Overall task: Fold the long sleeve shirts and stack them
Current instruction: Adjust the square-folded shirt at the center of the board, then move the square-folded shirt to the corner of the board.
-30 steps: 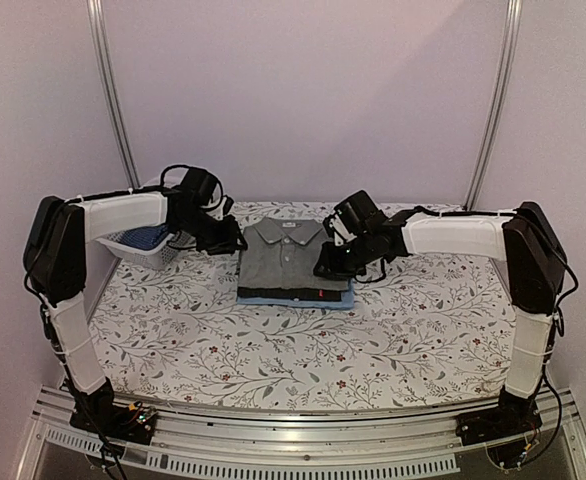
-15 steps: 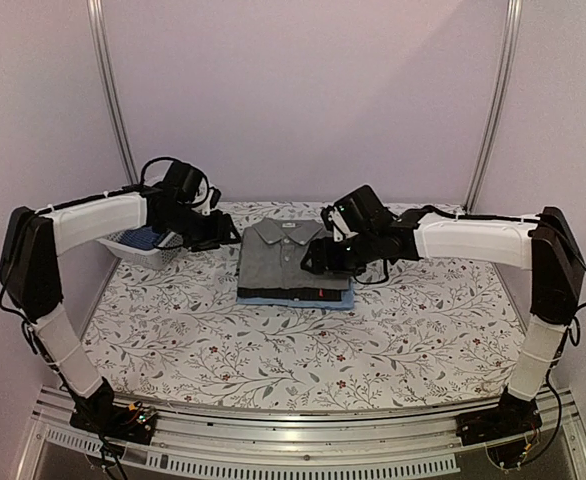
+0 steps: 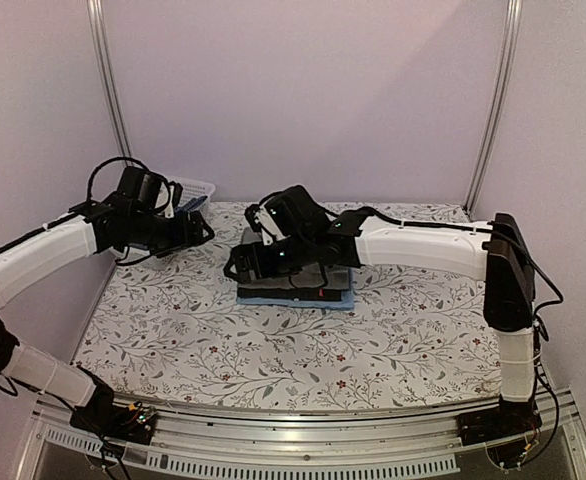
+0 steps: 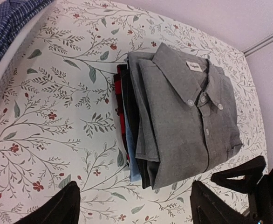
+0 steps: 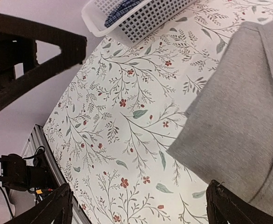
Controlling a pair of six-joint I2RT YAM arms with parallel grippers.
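Inspection of work surface and both arms.

1. Stack: four folded shirts lie in one pile at the far middle of the floral-patterned table [image 3: 273, 350].
   - The grey shirt [image 4: 187, 112] is on top, buttoned, with its collar and white label facing up.
   - The black shirt [image 4: 145, 176] lies directly beneath it, with a red-and-black checked shirt showing at its edge.
   - The light blue shirt [image 4: 133, 168] is at the bottom; only a thin strip of its edge shows.
   - In the overhead view the right arm covers much of the pile.

2. Left gripper [image 4: 134, 186]: fingers spread wide with nothing between them. It sits at the far left of the table, between the basket and the pile, apart from both. Its camera faces the left side of the stack.

3. Right gripper [image 5: 140, 186]: fingers likewise spread wide and holding nothing. The arm reaches across the top of the pile, so the gripper is at the pile's left edge. In the wrist view a corner of the grey shirt lies toward one finger, with bare tablecloth across the rest of the gap. Contact with the shirt cannot be confirmed.

4. Other items: a white lattice basket [image 5: 146, 18] stands at the far left corner, holding a blue checked cloth [image 5: 120, 13].
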